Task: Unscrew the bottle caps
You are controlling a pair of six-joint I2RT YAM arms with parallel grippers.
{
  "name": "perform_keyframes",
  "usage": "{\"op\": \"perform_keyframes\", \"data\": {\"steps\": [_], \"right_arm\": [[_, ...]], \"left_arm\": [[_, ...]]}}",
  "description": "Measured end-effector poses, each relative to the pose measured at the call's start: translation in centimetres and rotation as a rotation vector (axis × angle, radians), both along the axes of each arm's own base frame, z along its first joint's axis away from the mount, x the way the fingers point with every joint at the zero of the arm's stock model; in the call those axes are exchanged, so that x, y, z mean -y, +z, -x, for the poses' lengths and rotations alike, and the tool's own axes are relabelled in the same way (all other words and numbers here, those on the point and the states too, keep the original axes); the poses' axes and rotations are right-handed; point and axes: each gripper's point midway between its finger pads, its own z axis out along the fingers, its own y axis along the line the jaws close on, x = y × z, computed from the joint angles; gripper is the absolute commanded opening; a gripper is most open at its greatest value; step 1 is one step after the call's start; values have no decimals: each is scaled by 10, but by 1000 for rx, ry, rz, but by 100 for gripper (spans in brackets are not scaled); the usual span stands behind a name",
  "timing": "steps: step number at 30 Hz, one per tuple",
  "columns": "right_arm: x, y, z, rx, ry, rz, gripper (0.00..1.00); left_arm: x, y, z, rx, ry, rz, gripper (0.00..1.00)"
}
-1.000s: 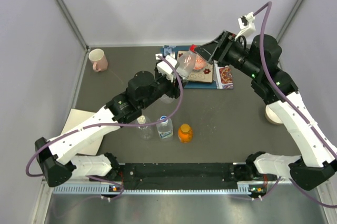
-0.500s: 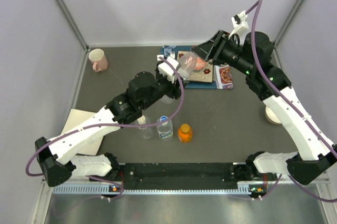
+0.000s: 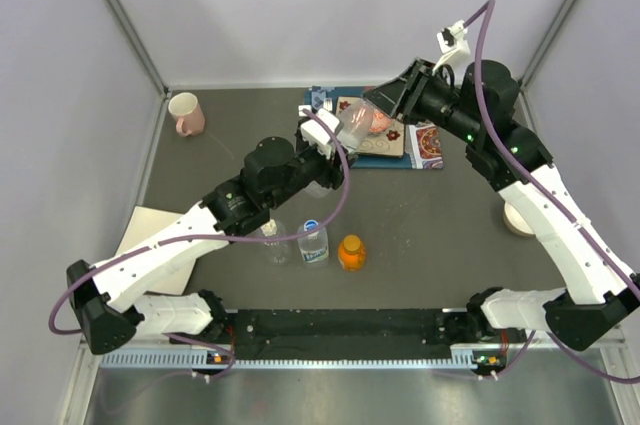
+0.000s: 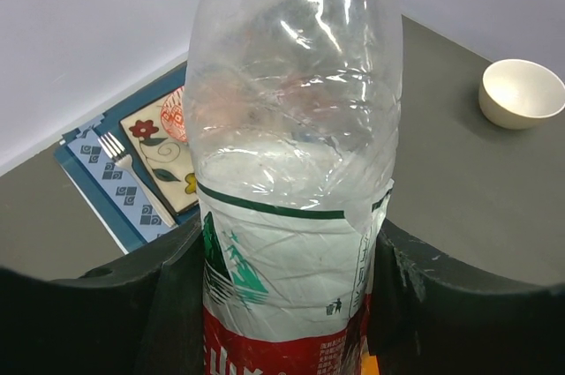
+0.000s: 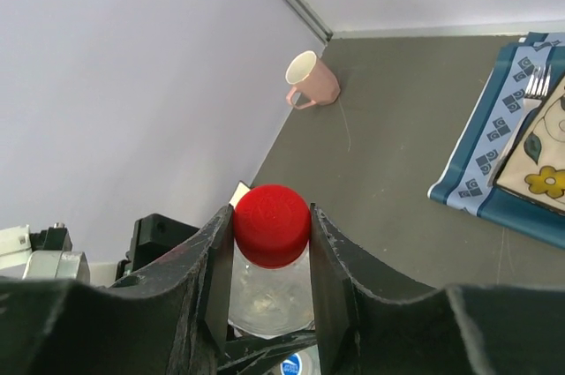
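My left gripper (image 4: 287,304) is shut round the labelled body of the clear bottle with the red label (image 4: 291,172), which it holds tilted above the table (image 3: 352,125). My right gripper (image 5: 272,216) is shut on that bottle's red cap (image 5: 272,212), one finger pressing each side. In the top view the right gripper (image 3: 372,103) hides this cap. Three more bottles stand upright near the front. They are a plain clear one with a white cap (image 3: 274,240), one with a blue-white label and blue cap (image 3: 313,241), and a short orange one (image 3: 351,252).
A pink mug (image 3: 185,113) stands at the back left. A blue placemat with a plate and fork (image 3: 400,140) lies at the back, under the held bottle. A white bowl (image 3: 518,217) sits at the right and a beige sheet (image 3: 150,235) at the left.
My right gripper has moved in over the red cap and closed on it. The left arm and the bottle it holds have stayed where they were.
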Motion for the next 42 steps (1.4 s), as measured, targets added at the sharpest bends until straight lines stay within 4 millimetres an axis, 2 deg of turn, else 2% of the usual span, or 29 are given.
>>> {"op": "perform_keyframes", "data": {"steps": [4, 7, 19, 25, 33, 42], "right_arm": [[-3, 0, 5, 38, 43, 30, 0], [-3, 1, 16, 89, 93, 52, 0], [11, 36, 93, 445, 298, 70, 0], [16, 42, 126, 578, 379, 38, 0], [14, 54, 157, 723, 511, 31, 0], [13, 56, 179, 831, 627, 47, 0]], "left_arm": [[1, -1, 6, -5, -37, 8, 43], [4, 0, 18, -19, -114, 33, 42], [22, 30, 88, -100, -556, 193, 42], [19, 39, 118, -175, -772, 269, 43], [11, 54, 145, -259, -995, 331, 44], [5, 60, 167, -306, -1183, 325, 45]]}}
